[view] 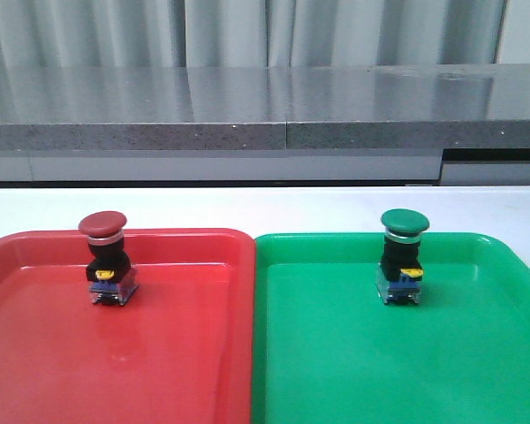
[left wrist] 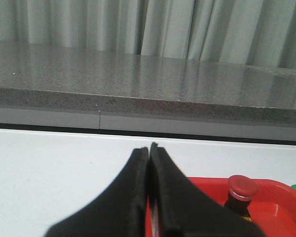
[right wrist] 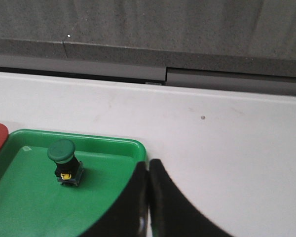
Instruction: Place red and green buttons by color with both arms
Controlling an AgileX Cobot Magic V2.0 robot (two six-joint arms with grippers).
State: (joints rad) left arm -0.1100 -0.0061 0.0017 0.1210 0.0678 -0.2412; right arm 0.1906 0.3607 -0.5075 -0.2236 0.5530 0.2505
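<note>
The red button (view: 105, 261) stands upright in the red tray (view: 177, 353), near its far left part. The green button (view: 401, 256) stands upright in the green tray (view: 336, 362), toward its far side. Neither arm shows in the front view. In the left wrist view my left gripper (left wrist: 149, 147) is shut and empty, above the red tray's (left wrist: 202, 188) outer edge, with the red button (left wrist: 240, 192) apart from it. In the right wrist view my right gripper (right wrist: 148, 162) is shut and empty, by the green tray's (right wrist: 19, 207) corner, apart from the green button (right wrist: 65, 162).
The two trays lie side by side on a white table (view: 265, 208). A grey stone counter (view: 265, 110) with curtains behind it runs along the far edge of the table. White table surface (right wrist: 237, 148) lies beside the green tray.
</note>
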